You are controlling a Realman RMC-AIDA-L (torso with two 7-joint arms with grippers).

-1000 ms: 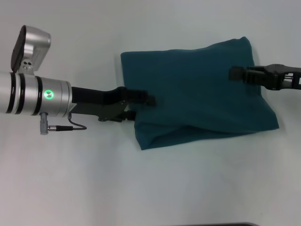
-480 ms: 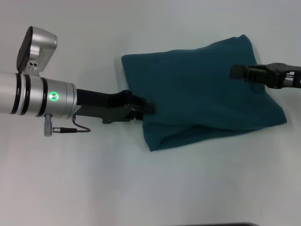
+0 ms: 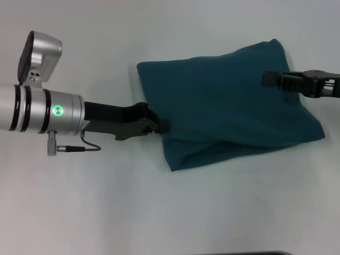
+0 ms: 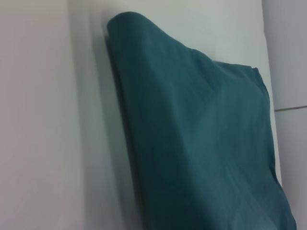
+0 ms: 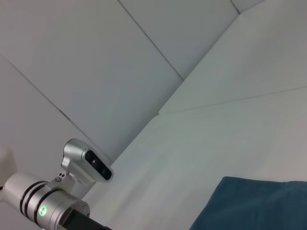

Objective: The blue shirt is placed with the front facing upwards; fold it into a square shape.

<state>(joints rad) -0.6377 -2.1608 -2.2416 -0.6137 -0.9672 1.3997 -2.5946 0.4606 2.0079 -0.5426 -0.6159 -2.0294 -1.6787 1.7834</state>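
The blue shirt (image 3: 228,106) lies folded into a rough rectangle on the white table (image 3: 159,212), plain teal side up. No lettering or label shows. My left gripper (image 3: 162,126) is at the shirt's left edge, near the lower left corner, low on the table. The left wrist view shows the folded shirt (image 4: 201,143) close up, with its rounded fold edge. My right gripper (image 3: 268,79) hovers over the right part of the shirt. A corner of the shirt (image 5: 254,206) shows in the right wrist view.
The left arm's silver wrist (image 3: 48,111) with a green light reaches in from the left; it also shows in the right wrist view (image 5: 48,206). White wall panels (image 5: 144,72) rise behind the table.
The shirt's lower left part has shifted right while my left gripper moved right with it. The left gripper has since closed at the shirt's edge. The right gripper has barely moved.
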